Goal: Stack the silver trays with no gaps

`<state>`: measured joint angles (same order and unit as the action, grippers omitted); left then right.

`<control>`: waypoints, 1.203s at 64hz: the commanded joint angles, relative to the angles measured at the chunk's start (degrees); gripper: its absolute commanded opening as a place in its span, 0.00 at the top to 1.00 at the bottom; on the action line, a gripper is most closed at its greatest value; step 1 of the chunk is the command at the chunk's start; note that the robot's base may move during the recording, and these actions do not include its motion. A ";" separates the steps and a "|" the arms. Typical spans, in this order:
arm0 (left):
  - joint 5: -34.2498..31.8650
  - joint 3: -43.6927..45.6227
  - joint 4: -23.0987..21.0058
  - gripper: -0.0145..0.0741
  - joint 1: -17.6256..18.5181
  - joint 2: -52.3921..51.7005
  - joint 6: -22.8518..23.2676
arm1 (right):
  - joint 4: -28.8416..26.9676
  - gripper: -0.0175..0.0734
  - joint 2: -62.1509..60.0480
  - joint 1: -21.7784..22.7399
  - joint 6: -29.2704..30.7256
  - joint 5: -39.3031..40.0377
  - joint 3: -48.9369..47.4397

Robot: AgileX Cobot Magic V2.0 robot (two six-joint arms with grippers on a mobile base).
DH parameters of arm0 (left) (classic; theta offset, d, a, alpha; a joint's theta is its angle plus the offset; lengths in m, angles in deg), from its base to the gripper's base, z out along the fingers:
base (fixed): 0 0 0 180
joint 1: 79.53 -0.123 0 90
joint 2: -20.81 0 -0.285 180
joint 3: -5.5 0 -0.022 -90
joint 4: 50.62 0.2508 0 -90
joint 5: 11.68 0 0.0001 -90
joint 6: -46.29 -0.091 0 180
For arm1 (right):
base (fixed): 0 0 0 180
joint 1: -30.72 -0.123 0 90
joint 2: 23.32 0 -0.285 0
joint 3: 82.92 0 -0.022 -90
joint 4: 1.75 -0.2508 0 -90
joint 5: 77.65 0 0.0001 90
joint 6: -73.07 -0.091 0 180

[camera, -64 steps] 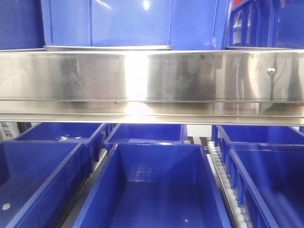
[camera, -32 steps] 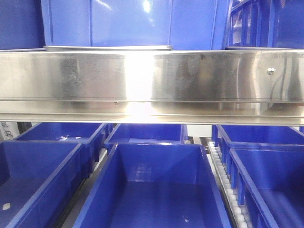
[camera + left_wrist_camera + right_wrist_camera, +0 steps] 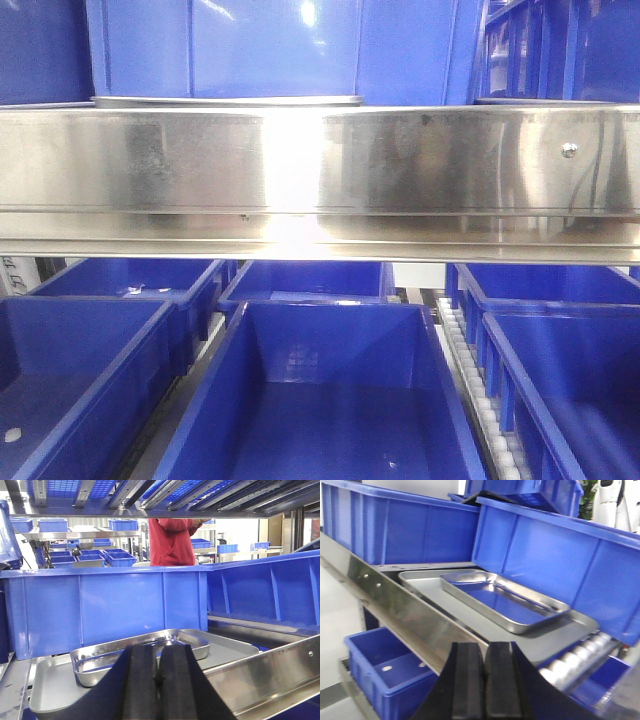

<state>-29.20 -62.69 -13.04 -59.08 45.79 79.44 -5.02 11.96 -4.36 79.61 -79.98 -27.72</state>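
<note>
A small shiny silver tray [image 3: 95, 667] lies inside a larger, duller silver tray [image 3: 227, 650] on the upper shelf, in front of a blue bin. My left gripper [image 3: 159, 650] is shut and empty, just short of the small tray's near rim. The right wrist view shows the same small tray [image 3: 505, 602] resting in the large tray [image 3: 520, 640]. My right gripper [image 3: 484, 647] is shut and empty, above the shelf rail. In the front view only a thin tray edge [image 3: 228, 100] shows above the rail, and no gripper is visible.
A long steel shelf rail [image 3: 420, 160] runs along the shelf front [image 3: 405, 610]. Blue bins [image 3: 105, 605] stand behind the trays, and more blue bins [image 3: 330, 400] sit on the lower level. White rollers [image 3: 580, 655] lie right of the large tray. A person in red [image 3: 172, 540] stands beyond.
</note>
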 commanded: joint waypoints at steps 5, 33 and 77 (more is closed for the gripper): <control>-1.33 0.12 0.21 0.85 0.25 -0.27 0.02 | -0.15 0.89 -10.41 4.53 0.52 -5.11 1.26; -1.33 0.12 0.21 0.85 0.25 -0.38 0.02 | -0.52 0.89 -27.49 21.60 0.52 1.94 18.91; -1.33 0.12 0.21 0.85 0.25 -0.38 0.02 | -1.35 0.89 -27.49 38.83 0.52 5.27 22.02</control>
<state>-29.52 -62.69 -13.04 -59.08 45.64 79.44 -6.20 -15.22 34.00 79.83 -76.32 -5.70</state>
